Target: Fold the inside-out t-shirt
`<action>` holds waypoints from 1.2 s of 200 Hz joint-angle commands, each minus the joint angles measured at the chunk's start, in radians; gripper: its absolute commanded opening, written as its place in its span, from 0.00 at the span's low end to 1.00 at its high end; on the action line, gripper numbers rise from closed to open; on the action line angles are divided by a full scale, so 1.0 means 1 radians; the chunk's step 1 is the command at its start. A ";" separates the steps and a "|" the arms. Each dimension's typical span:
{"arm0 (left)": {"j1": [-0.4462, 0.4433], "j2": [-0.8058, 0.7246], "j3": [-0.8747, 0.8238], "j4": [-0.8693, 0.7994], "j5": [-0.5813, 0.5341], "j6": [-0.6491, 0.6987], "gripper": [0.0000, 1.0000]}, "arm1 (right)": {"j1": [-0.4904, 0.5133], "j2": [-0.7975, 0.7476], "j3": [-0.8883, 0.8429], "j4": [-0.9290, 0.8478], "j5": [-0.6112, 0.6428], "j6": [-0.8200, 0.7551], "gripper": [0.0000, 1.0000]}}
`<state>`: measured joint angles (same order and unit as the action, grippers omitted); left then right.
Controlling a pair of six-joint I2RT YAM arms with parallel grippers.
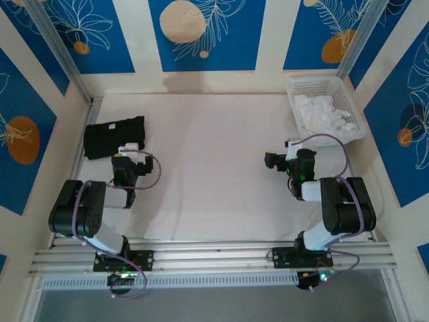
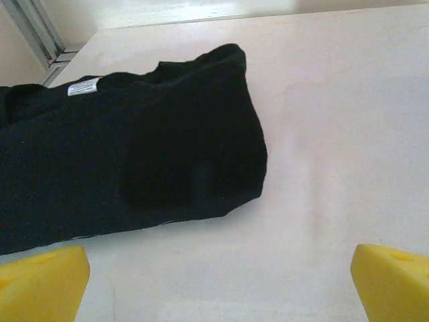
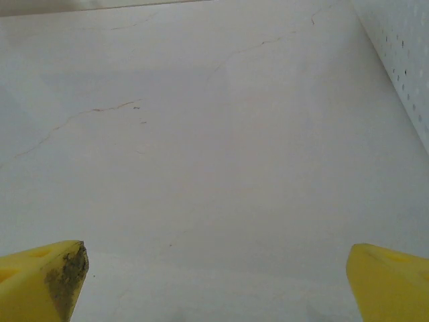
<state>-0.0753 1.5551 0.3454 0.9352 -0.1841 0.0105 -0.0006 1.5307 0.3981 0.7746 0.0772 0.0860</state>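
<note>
The crumpled white thin-cloth t-shirt (image 1: 325,114) sits bunched in the white perforated plastic basket (image 1: 314,80) at the far right, probably staged for pickup. The folded black cloth garment (image 2: 134,161) lies far left, likely set aside. The left gripper (image 2: 221,282) and right gripper (image 3: 218,282) both gape wide, holding nothing

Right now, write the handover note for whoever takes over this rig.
Left tool: open, empty, over the table, facing the black garment, apart from it.
Right tool: open, empty, over the table near the basket.
White t-shirt: bunched in the basket, far right corner.
Done: nothing on the t-shirt yet.
Left: lift it out, spread it flat, fold it.
</note>
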 commanded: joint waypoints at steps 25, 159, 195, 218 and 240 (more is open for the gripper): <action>-0.003 0.002 0.017 0.017 0.020 0.009 1.00 | -0.001 -0.007 0.020 0.028 -0.017 0.008 0.99; -0.003 0.002 0.018 0.012 0.020 0.010 1.00 | -0.009 -0.007 0.023 0.024 -0.030 0.012 0.99; -0.001 -0.090 0.010 -0.043 -0.027 -0.010 1.00 | 0.014 -0.054 0.046 -0.048 0.044 0.013 0.99; -0.001 -0.287 0.077 -0.315 -0.085 -0.058 1.00 | 0.018 -0.219 0.173 -0.428 0.114 0.117 0.99; 0.001 -0.434 0.166 -0.568 -0.040 -0.124 1.00 | 0.014 -0.385 0.179 -0.536 0.070 0.189 0.99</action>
<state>-0.0746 1.2522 0.4053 0.6395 -0.2333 -0.0364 0.0135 1.3251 0.5323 0.4446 0.1352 0.1665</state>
